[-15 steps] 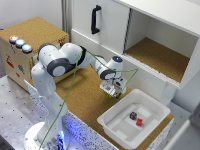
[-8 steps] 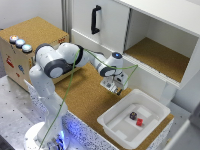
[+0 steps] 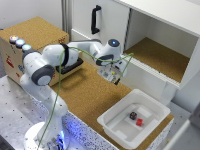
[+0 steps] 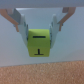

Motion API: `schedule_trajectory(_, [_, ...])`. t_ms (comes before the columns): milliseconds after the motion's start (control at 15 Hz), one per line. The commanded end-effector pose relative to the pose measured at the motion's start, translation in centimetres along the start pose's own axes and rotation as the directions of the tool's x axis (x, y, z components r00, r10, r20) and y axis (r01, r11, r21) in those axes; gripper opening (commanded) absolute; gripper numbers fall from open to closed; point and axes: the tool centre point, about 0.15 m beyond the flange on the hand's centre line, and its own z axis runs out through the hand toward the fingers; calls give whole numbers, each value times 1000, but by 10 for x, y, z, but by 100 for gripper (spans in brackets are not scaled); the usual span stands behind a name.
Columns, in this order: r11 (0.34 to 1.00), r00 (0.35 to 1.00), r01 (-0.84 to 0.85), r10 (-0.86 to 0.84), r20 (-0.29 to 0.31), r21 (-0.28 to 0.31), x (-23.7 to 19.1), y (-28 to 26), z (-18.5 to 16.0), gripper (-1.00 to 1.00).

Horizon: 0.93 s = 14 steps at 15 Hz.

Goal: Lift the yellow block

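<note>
Between the fingers (image 4: 21, 22) of the gripper (image 4: 39, 27), the yellow block (image 4: 39, 42) was clamped, raised above the cork surface (image 3: 85, 92). Farther off, a white tray (image 3: 116, 131) held red (image 3: 139, 121) and maroon (image 3: 133, 115) blocks.

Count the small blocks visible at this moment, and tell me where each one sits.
3. The yellow block is held between the gripper's fingers above the cork surface. The small red block and small dark maroon block lie side by side in the white bin. Others may be hidden.
</note>
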Motion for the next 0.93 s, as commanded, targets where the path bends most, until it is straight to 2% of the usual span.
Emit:
schedule_trajectory(0, [1000, 1000, -17, 17, 16, -5, 14, -1, -38, -100])
schedule_trajectory(267, [1000, 995, -4, 5, 103, -8, 10, 3, -7, -100])
schedule_trajectory(533, [1000, 974, -21, 20, 224, 0, -10, 17, 53, -100])
schedule_trajectory(600, [1000, 966, -11, 16, 257, -17, -19, 21, 72, -100])
schedule_trajectory(733, [999, 970, -30, 35, 239, -22, -32, 30, 96, -100])
schedule_trajectory(800, [999, 973, -6, 18, 231, -50, -40, 33, 110, -100])
schedule_trajectory(867, [998, 972, 13, 0, 234, -54, -48, 35, 126, -100])
